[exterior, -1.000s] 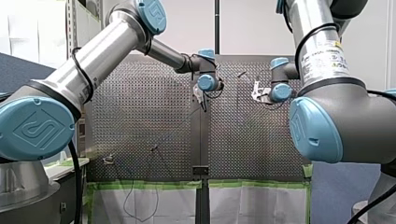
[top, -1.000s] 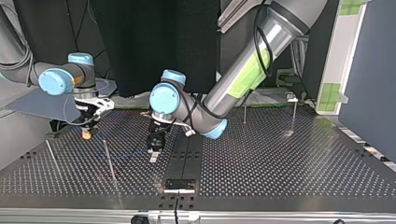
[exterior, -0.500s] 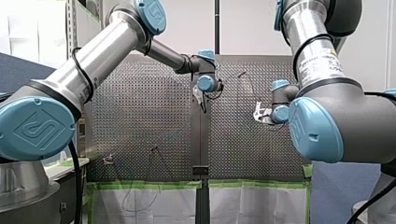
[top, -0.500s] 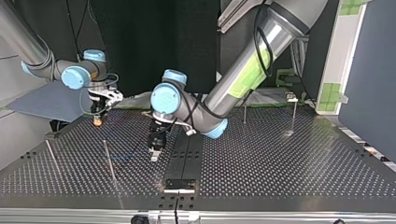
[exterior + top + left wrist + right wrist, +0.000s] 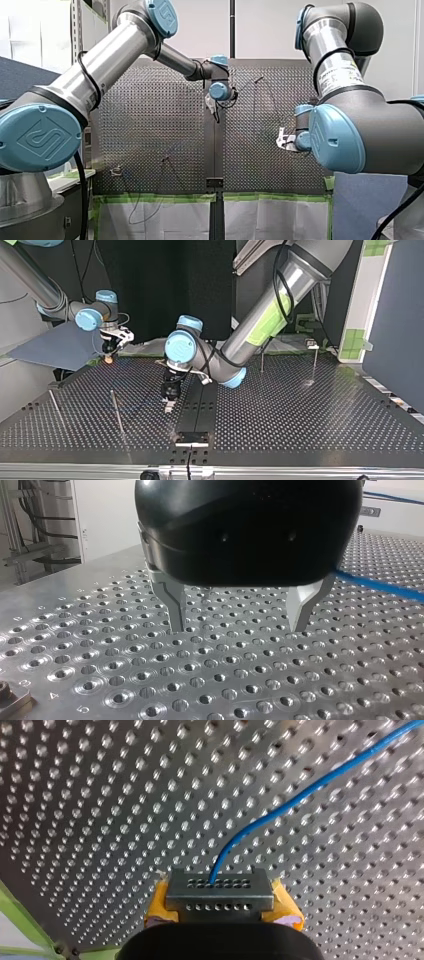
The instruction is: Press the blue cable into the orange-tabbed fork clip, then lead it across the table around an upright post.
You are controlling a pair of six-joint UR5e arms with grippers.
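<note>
Two robot arms work over a perforated metal surface (image 5: 300, 425). The left gripper (image 5: 237, 625), black with bare metal fingers (image 5: 175, 605), hangs just above the surface, its fingers spread apart with nothing between them. The top view places it just beside the dark centre strip (image 5: 200, 405). The right gripper (image 5: 220, 906) hangs clear of the surface near the back edge at the top view's left. Its yellow pads (image 5: 159, 906) are clenched on a grey block (image 5: 220, 887) at the end of the blue cable (image 5: 300, 795). From that block the cable curves away over the holes, and a stretch of it runs past one side of the left gripper. A thin upright post (image 5: 117, 412) stands on the surface, toward the top view's left from the left gripper and apart from it.
</note>
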